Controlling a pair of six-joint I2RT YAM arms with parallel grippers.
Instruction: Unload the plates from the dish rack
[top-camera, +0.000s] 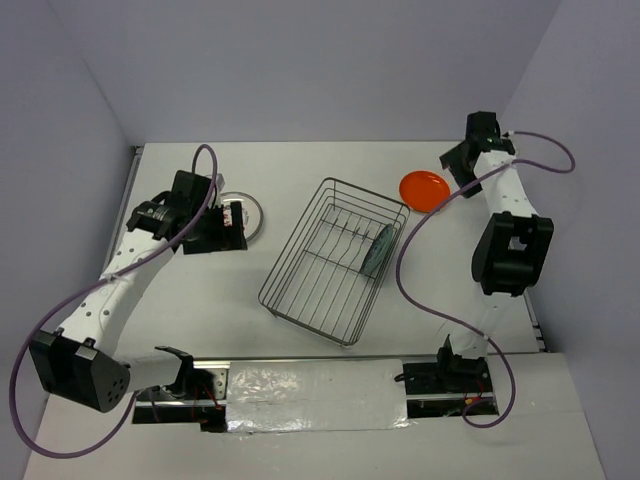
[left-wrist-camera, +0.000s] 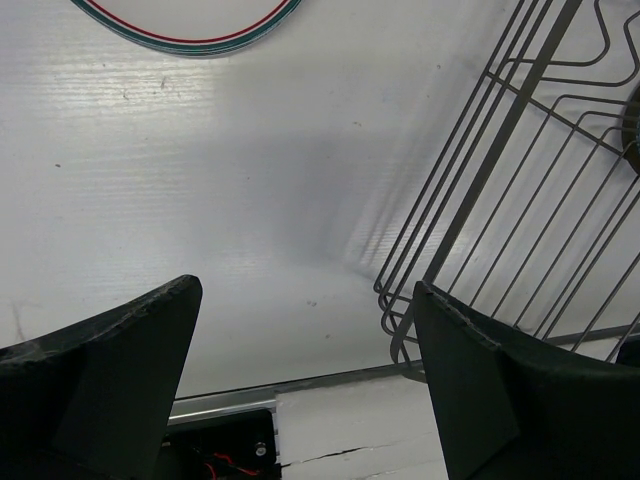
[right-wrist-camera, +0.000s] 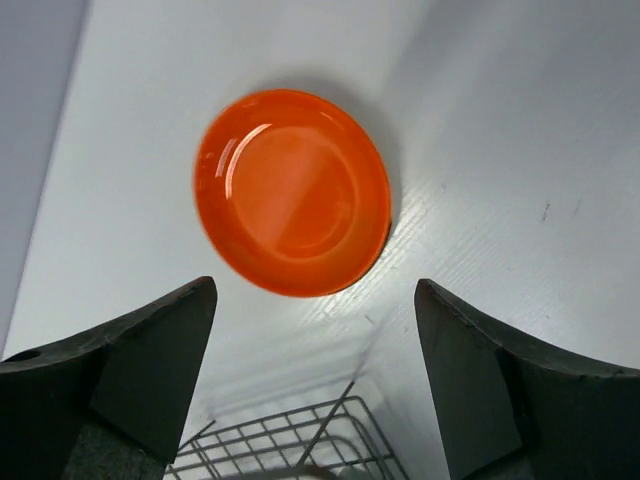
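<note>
Dish rack (top-camera: 320, 265) of dark wire sits slantwise in the middle of the white table (top-camera: 200, 300). From where I stand, one teal plate (top-camera: 380, 250) is left in it, standing on edge among the prongs on its right side.

Two other plates lie flat on the table. The orange plate (right-wrist-camera: 292, 192) is just past the rack's far right corner, close to it but apart. A white plate (top-camera: 250, 213) with a red and green stripe round its rim lies to the left of the rack, part of it hidden under the left arm's wrist.

The left gripper (left-wrist-camera: 305, 290) hangs over the table between that white plate and the rack. Its fingers (left-wrist-camera: 100, 380) are spread wide with only bare tabletop between them; they hold nothing and touch nothing. In its wrist view the rack's near left corner is off to the right and the striped rim shows at the top edge.

The right gripper (right-wrist-camera: 312, 290) is above the far right of the table, looking down on the orange plate. Its fingers (right-wrist-camera: 520, 400) are also spread wide and released. The plate lies beyond the tips, not between them, and they do not touch it. A corner of the rack shows at the bottom of that view.
</note>
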